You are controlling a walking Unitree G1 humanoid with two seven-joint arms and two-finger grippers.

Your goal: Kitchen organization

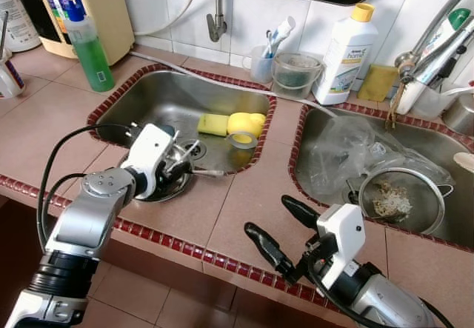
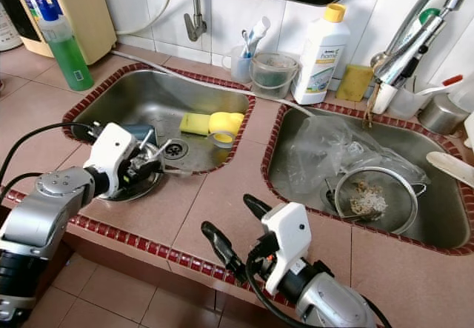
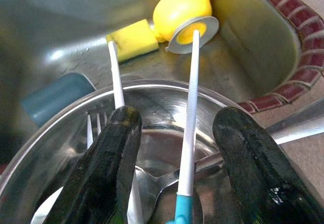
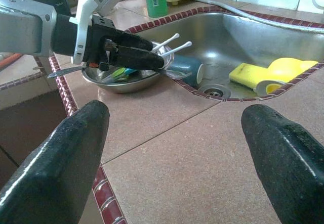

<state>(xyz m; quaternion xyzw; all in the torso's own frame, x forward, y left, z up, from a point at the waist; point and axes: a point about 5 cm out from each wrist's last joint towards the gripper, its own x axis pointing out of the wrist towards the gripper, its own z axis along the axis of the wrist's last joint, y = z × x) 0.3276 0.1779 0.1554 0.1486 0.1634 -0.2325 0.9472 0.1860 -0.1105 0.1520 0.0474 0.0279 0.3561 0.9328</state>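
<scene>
Shiny round steel bowl w/ white plastic-handled cutlery sits on tiled counter at left sink's near rim. Left gripper poised over bowl, glossy black fingers spread around a thin white handle, not pinching. Right gripper hovers over smooth pink tiles, fingers wide apart, holding nothing. Yellow sponge lies in sink basin.

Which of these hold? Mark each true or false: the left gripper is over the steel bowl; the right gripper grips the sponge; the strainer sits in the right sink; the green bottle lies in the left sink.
1. The left gripper is over the steel bowl: true.
2. The right gripper grips the sponge: false, it is open above the counter.
3. The strainer sits in the right sink: true.
4. The green bottle lies in the left sink: false, it stands upright on the counter.
</scene>
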